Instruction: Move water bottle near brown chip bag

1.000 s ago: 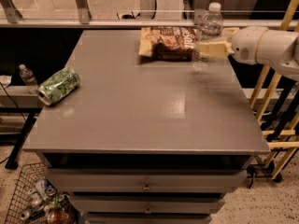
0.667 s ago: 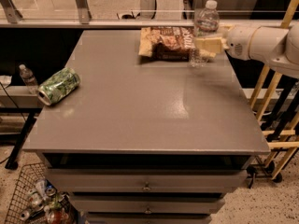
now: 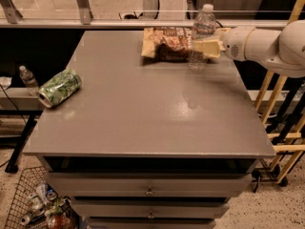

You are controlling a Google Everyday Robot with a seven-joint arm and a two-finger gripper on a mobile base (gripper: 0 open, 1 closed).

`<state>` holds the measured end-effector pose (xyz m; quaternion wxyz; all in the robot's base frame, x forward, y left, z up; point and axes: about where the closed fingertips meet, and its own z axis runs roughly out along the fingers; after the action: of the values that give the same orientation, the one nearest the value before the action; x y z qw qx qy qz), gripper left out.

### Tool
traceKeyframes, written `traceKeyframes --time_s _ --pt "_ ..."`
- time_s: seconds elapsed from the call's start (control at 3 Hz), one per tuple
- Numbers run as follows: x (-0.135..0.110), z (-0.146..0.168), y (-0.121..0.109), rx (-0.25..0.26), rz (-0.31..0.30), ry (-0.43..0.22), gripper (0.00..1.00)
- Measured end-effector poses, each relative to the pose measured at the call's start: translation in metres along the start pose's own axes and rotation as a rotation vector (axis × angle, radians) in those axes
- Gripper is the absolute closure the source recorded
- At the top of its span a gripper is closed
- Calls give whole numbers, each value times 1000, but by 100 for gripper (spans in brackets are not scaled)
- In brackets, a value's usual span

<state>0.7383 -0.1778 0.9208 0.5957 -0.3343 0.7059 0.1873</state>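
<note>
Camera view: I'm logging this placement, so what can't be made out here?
The tall clear plastic water bottle: middle hidden by the cream gripper closed round it; whether its base touches the grey table is unclear.
The flat brown chip bag: right end hidden behind bottle and gripper; lettering too blurred to read.

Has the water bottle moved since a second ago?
Yes. The water bottle, held by the gripper at the table's far right, has shifted left toward the brown chip bag.
</note>
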Motion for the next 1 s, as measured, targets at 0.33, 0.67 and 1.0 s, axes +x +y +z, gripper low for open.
traceKeyframes --time_s 0.33,0.67,1.0 --pt "1 4 3 -10 -2 3 100" --pt "1 6 5 -15 -2 3 82" --pt "1 9 7 -19 -2 2 58"
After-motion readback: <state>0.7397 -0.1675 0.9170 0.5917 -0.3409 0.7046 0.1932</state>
